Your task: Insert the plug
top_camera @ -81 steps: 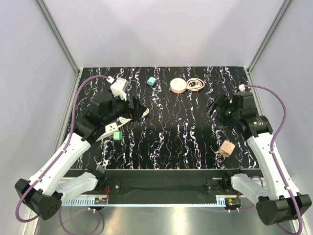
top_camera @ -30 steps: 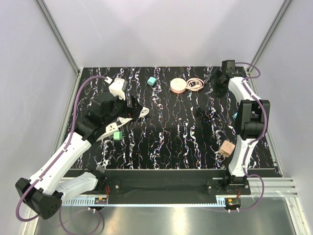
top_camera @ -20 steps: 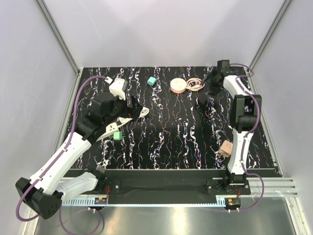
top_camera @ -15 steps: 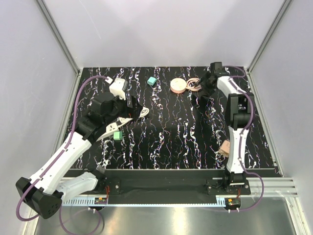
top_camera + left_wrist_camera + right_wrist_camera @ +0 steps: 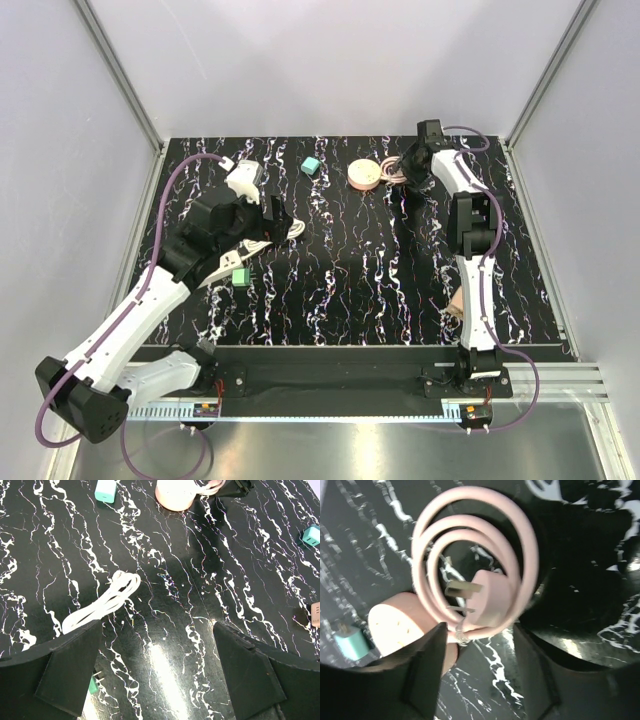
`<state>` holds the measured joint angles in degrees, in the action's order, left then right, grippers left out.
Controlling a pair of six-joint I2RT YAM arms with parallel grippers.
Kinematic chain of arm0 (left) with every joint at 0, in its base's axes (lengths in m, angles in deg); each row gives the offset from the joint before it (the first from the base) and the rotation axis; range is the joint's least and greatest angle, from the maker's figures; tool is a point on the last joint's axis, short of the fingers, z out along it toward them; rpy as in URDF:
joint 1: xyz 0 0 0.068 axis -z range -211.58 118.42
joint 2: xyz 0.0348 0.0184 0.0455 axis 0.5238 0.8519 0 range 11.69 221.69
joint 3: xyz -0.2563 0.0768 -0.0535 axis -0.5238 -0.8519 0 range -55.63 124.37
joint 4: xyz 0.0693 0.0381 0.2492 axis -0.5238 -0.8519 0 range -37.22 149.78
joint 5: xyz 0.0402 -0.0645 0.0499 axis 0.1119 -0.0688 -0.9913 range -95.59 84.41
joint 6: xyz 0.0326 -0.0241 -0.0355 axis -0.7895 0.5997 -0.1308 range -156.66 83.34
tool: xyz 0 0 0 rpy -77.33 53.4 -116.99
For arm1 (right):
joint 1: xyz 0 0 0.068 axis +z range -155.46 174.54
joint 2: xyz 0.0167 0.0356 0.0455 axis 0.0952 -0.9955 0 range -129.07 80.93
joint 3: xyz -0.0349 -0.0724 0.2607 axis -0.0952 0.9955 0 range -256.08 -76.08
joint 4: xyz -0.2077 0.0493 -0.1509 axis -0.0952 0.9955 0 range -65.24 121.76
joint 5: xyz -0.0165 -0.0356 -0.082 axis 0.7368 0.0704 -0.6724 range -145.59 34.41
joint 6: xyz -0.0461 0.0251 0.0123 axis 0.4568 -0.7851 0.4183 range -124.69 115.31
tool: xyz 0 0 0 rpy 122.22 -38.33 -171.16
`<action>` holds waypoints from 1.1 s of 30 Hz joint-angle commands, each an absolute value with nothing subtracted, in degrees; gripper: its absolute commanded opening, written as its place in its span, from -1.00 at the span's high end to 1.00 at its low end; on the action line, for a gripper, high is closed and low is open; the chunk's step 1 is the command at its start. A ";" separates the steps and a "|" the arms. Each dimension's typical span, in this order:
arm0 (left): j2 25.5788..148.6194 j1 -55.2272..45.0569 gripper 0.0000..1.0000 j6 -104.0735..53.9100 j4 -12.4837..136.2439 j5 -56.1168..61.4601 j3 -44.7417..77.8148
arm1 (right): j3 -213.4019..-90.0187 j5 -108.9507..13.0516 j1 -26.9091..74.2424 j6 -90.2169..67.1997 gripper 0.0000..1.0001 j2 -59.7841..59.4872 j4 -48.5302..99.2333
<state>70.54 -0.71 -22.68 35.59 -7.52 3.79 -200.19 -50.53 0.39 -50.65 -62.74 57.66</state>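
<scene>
By the counter's far edge, right of centre, lies the plug [image 5: 311, 165], untouched. The right gripper [image 5: 480, 630] hangs spread over the pink cable coil [image 5: 492, 605] there; the left gripper [image 5: 157, 655] gapes empty near the left edge.

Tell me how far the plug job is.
Nothing looks done: the plug lies loose on the table, unheld. In hand: the right gripper hangs open over the pink cable; the left gripper is open and empty. Left: grasping the plug and inserting it.
</scene>
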 commanded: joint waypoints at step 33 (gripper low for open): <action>71.02 -0.91 -0.98 -22.07 37.19 -8.14 3.87 | -192.53 -71.05 0.52 -21.74 -0.54 -42.04 77.47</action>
